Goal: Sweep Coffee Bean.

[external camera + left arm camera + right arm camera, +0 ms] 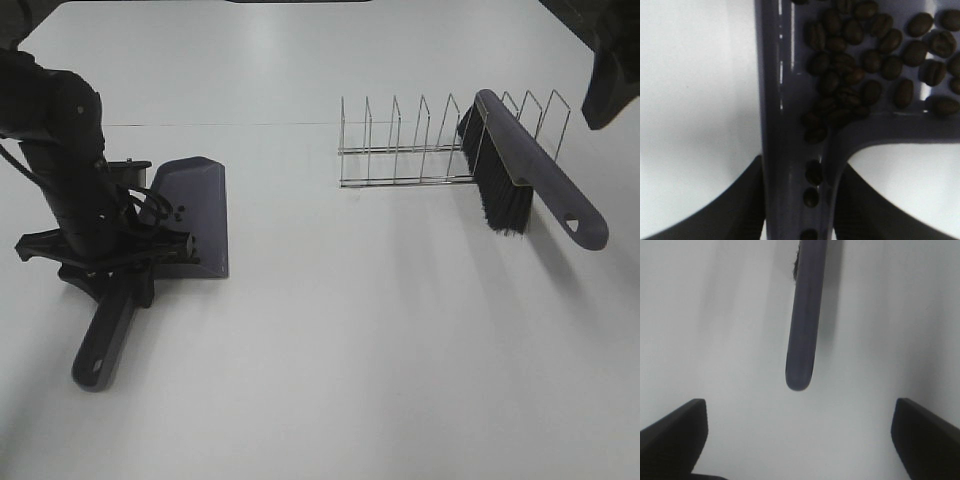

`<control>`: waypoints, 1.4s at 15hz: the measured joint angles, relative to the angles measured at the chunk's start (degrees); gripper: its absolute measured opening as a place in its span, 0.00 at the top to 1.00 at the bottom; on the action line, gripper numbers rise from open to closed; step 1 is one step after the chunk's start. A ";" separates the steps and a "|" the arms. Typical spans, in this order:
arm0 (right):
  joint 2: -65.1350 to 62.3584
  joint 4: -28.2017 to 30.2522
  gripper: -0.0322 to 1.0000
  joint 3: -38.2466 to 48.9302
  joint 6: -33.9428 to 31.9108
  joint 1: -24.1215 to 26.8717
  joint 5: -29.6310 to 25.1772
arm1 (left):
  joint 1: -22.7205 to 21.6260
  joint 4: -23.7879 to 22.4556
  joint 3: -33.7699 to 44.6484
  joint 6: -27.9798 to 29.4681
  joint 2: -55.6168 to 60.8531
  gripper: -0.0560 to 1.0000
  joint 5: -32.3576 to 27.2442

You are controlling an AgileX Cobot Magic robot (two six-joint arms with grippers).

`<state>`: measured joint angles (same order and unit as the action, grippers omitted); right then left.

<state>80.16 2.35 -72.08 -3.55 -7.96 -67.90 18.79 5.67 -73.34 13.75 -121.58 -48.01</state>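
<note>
The purple dustpan (195, 215) lies flat on the white table at the left, its handle (105, 340) pointing toward the front. My left gripper (120, 265) is shut on the handle where it joins the pan. In the left wrist view its fingers (740, 205) press both sides of the handle (790, 150). The coffee beans (865, 55) lie heaped inside the pan at its handle end; a few show as dark specks (178, 212). The purple brush (520, 165) with black bristles leans on a wire rack. My right gripper (605, 80) is open, above and behind the brush handle (802, 315).
The wire rack (420, 145) stands at the back right of centre, with the brush propped against its right end. The white table (380, 330) stretches between dustpan and brush and toward the front.
</note>
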 joint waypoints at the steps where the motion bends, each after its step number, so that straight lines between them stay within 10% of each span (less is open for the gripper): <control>1: -1.43 0.00 0.12 1.49 -0.06 0.00 0.00 | 0.00 0.06 0.00 0.00 0.06 0.37 0.29; 3: -6.70 0.00 0.12 6.70 -0.06 0.00 0.11 | 0.00 -0.17 0.11 0.00 1.03 0.08 0.00; 5: -14.84 0.00 0.12 14.44 -0.06 0.00 1.66 | 0.00 -0.80 0.17 0.00 4.81 0.01 -3.32; 21: -57.18 -0.97 0.12 45.03 2.64 0.00 4.70 | 0.00 -7.10 0.17 0.17 32.77 0.01 -16.10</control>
<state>22.98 1.38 -27.04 -0.92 -7.96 -63.20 18.79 -1.43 -73.17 13.92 -88.81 -64.11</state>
